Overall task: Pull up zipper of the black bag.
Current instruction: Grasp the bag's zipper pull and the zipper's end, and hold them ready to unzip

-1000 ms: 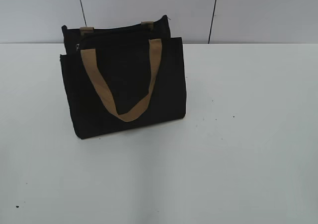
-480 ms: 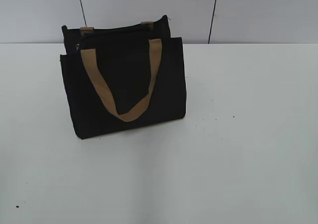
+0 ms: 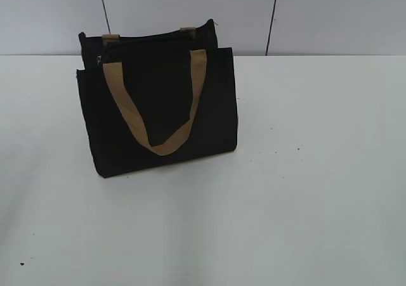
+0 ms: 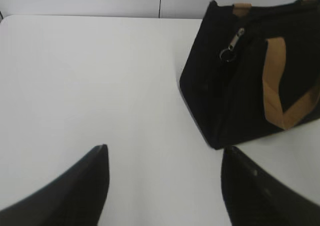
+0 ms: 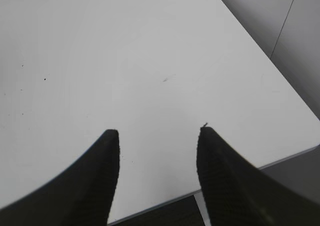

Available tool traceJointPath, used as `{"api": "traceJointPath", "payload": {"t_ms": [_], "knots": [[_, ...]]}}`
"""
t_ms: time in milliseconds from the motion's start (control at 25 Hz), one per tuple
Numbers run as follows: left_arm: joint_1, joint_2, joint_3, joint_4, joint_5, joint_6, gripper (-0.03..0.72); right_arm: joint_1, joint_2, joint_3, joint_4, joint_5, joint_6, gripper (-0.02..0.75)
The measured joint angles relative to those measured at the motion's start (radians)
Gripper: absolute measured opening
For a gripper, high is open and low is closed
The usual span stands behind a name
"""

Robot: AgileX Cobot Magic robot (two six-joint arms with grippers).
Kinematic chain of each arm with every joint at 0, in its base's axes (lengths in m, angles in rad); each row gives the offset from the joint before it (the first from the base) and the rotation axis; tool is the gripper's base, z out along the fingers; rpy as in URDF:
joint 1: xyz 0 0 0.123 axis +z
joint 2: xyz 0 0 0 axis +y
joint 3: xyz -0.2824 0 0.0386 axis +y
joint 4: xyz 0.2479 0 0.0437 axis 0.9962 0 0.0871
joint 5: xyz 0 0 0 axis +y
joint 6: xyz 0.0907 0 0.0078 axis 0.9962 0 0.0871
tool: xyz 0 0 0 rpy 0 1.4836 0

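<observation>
My left gripper (image 4: 165, 158) wide, empty | black bag (image 4: 250, 70) far-left of bench | approach zipper (image 4: 231, 48) square, pinch ring only.

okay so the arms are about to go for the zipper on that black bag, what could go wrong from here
1. The zipper pull is tiny against dark fabric at the bag's upper corner; the open left gripper could easily miss it or pinch cloth instead.
2. The black bag stands free on the table with nothing bracing it, and the right gripper hangs open over bare table, so a pull may tip or drag it.
3. The tan handle drapes over the front and could snag a finger.
</observation>
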Motion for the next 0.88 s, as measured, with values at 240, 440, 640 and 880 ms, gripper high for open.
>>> {"api": "traceJointPath", "payload": {"t_ms": [240,440,640,880], "knots": [[0.000,0.423,-0.009,-0.280,-0.301,0.331,0.538,0.000,0.000,0.000,0.000,0.000,0.000,0.387],[0.001,0.645,-0.105,-0.575,-0.283,0.728,0.538,0.000,0.000,0.000,0.000,0.000,0.000,0.387],[0.064,0.826,-0.154,-1.007,-0.120,1.279,0.538,0.000,0.000,0.000,0.000,0.000,0.000,0.387],[0.243,1.026,-0.159,-1.355,0.186,1.796,0.538,0.000,0.000,0.000,0.000,0.000,0.000,0.387]]}}
